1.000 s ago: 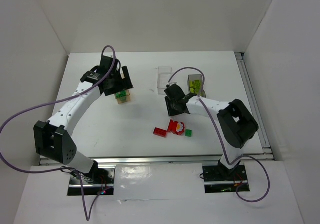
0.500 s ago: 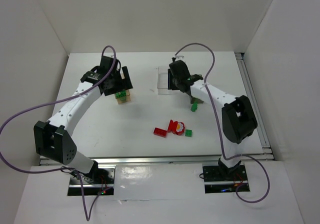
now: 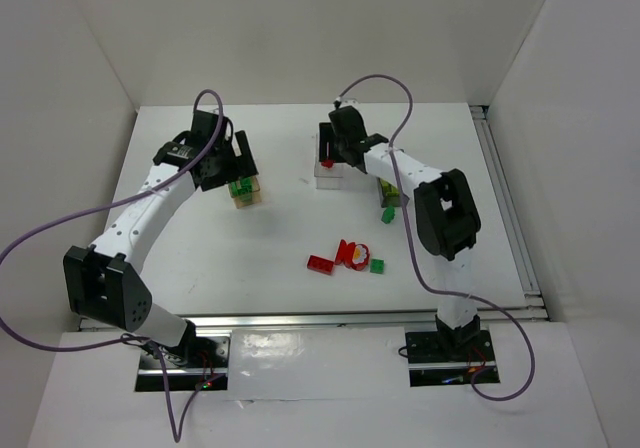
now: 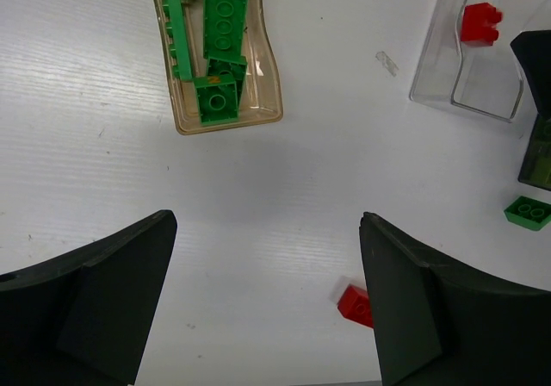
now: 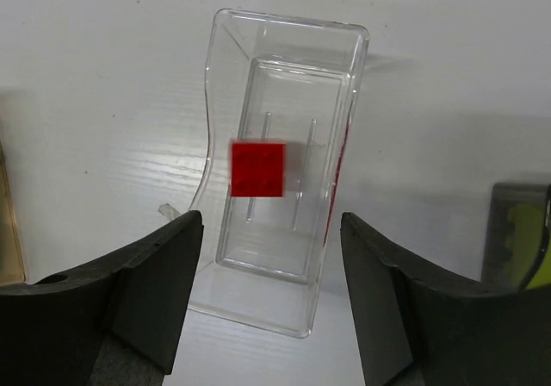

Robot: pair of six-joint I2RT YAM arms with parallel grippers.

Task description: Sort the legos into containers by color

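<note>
My right gripper point(image 3: 335, 146) point(image 5: 271, 231) hangs open over the clear container point(image 3: 324, 175) point(image 5: 258, 295). A red lego point(image 5: 257, 169) point(image 3: 327, 162) sits inside it, free of the fingers. The left gripper point(image 3: 226, 160) point(image 4: 267, 231) is open and holds nothing, just left of the orange-tan container point(image 3: 250, 196) point(image 4: 269, 67), which holds several green legos point(image 4: 225, 24). On the table lie a red brick point(image 3: 320, 264) point(image 4: 355, 304), a round red piece point(image 3: 352, 253) and two green bricks point(image 3: 378, 265) point(image 3: 388, 213). The dark grey container point(image 5: 516, 231) holds yellow-green legos.
The right arm point(image 3: 420, 183) lies across the dark grey container in the top view. White walls close off the back and both sides. A metal rail point(image 3: 505, 208) runs along the table's right edge.
The right gripper carried a red lego from the table's middle back to the clear container and opened, leaving it inside. The left arm shifted slightly left.
</note>
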